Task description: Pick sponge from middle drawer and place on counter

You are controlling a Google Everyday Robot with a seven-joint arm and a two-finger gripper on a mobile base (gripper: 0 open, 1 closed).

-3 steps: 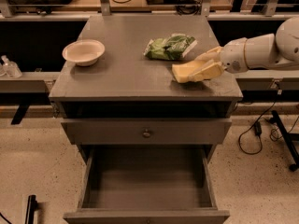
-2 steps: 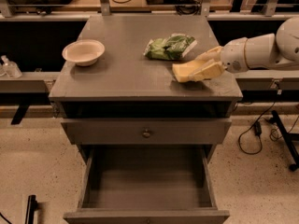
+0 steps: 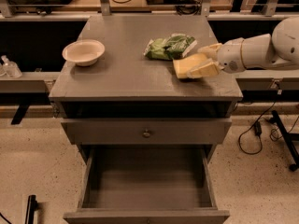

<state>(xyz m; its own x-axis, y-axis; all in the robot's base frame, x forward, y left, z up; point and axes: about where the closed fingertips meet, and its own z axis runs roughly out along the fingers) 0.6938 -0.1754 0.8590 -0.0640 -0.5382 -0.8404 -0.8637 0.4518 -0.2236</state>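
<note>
Arm still in place: gripper opening to release sponge near desk right edge; sponge may drop off edge if dragged outward on release.

My arm comes in from the right side of the counter and lies almost level, a little above its right edge. The big round joint is outside the counter, to the right of it. From there the white forearm gets thinner toward the wrist, which is over the right front part of the counter. My gripper points left, toward the middle of the counter, low and close to its surface.
</note>
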